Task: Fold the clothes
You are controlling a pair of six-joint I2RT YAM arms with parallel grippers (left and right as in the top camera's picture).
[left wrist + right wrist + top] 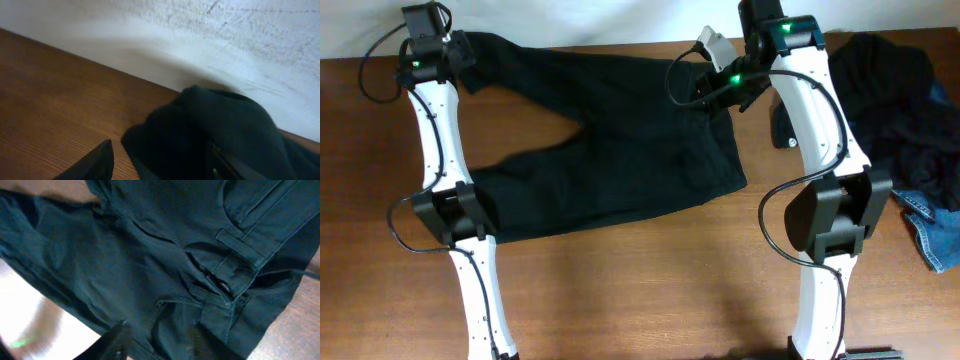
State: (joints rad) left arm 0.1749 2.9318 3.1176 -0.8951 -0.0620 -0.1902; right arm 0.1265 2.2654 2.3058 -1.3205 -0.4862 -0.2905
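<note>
Trousers [610, 150] flat on table [620, 290]; left fingers [97, 162] wide astride leg hem [215, 115]; right fingers [116, 339] open above waist.

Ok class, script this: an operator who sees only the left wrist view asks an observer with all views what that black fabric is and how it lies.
Operator: What is this black bunch?
Observer: One leg end of black trousers spread across the table.
Operator: Where's the waist?
Observer: On the right, under the right end effector; belt loops show there.
Operator: Anything else?
Observer: A pile of clothes at the far right.
</note>
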